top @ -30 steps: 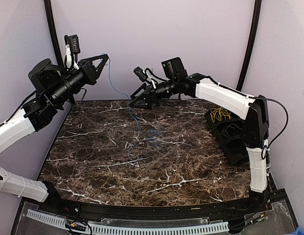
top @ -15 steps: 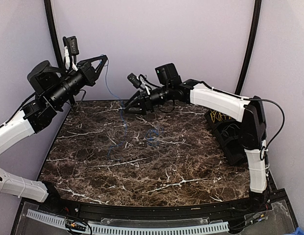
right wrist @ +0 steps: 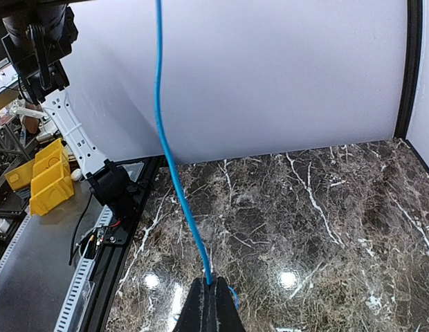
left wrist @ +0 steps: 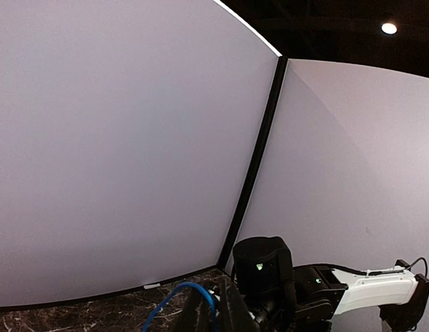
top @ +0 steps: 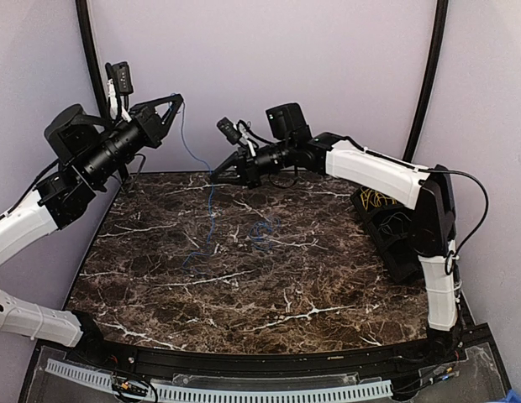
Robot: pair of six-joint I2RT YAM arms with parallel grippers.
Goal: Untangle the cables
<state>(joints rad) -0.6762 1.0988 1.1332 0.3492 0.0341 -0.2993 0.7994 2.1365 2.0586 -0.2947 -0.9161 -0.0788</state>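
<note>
A blue cable [top: 190,144] hangs from my left gripper [top: 177,101], which is raised high at the back left and starting to open at the cable's upper end. Lower down, my right gripper [top: 215,174] is shut on the same cable well above the marble table [top: 244,294]. Below it the cable trails onto the table, near a small blue loop [top: 260,232]. The right wrist view shows the blue cable [right wrist: 166,152] rising in a slack curve from the right gripper [right wrist: 211,283]. In the left wrist view the blue cable [left wrist: 174,294] curves into the left gripper [left wrist: 213,292]. Yellow cables [top: 376,196] lie in a black bin.
The black bin [top: 395,239] stands at the table's right edge under my right arm. Purple walls close off the back and sides. Yellow plastic bins [right wrist: 45,176] sit beyond the table's front side, past a black frame rail [right wrist: 111,228].
My right gripper has moved left toward the hanging blue cable and shut on it. The cable's lower part has swung left with it. The left arm has barely moved.
</note>
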